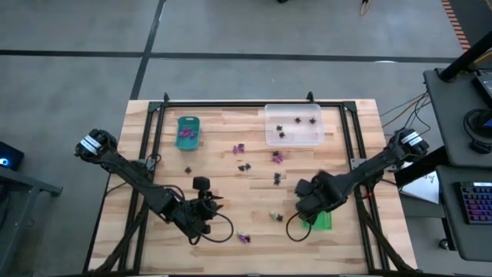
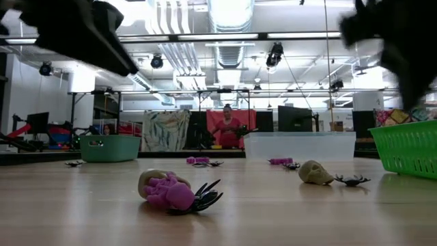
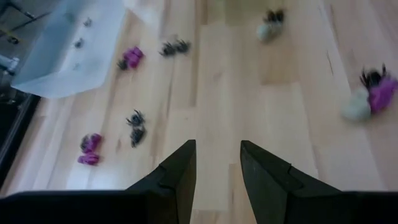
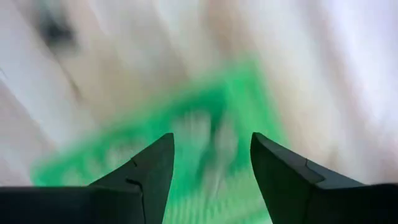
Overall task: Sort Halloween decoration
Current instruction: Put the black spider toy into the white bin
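Observation:
Halloween decorations lie scattered on the wooden table: purple ones (image 1: 239, 148) (image 1: 277, 156), black ones (image 1: 244, 165) (image 1: 277, 178) (image 1: 187, 169), a cream skull (image 2: 315, 172) beside a black spider (image 2: 351, 180), and a mixed cluster (image 2: 174, 193) near the front edge. My left gripper (image 3: 217, 144) hangs open above bare wood at the front left (image 1: 211, 204), nothing between its fingers. My right gripper (image 4: 211, 137) is open, pointing down over the bright green tray (image 4: 186, 155) at the front right (image 1: 319, 221). That view is blurred, so what lies in this tray cannot be told.
A teal tray (image 1: 188, 131) holding purple pieces stands at the far left. A clear tray (image 1: 294, 125) with black pieces stands at the far right. A black metal frame (image 1: 254, 102) runs along the table's edges. The cream skull and black spider lie between the two grippers.

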Controlling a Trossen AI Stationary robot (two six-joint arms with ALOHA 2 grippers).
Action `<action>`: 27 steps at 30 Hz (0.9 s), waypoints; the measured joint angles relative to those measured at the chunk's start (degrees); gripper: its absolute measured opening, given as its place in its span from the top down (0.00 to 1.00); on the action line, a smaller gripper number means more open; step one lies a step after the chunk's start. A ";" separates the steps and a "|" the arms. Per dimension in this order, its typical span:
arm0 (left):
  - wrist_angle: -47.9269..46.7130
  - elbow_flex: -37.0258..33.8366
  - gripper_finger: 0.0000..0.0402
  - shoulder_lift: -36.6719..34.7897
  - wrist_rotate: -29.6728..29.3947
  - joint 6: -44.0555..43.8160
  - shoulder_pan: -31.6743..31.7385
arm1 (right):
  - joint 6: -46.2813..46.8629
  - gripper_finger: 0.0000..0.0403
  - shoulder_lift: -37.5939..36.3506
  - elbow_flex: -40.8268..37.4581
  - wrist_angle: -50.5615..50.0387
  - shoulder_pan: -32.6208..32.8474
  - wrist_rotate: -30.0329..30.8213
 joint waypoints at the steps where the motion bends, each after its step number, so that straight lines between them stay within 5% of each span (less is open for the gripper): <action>1: -0.27 0.61 0.73 0.00 -0.30 -0.25 0.31 | -3.18 0.50 -0.64 0.19 2.48 -0.02 4.93; 6: -9.22 5.90 0.73 0.00 -0.58 -6.77 3.23 | -21.48 0.50 -3.36 -1.29 20.00 -2.55 19.98; 14: -34.67 10.33 0.73 -0.04 3.81 -30.51 5.18 | -47.87 0.50 -3.61 -6.77 49.56 -8.06 21.69; 21: -32.23 2.88 0.78 -0.15 13.44 -34.63 5.25 | -51.95 0.50 -4.77 -7.93 57.95 -12.23 21.66; 27: -28.75 -3.07 0.85 -2.20 13.44 -31.89 6.20 | -52.63 0.50 -4.49 -8.83 56.87 -12.70 21.38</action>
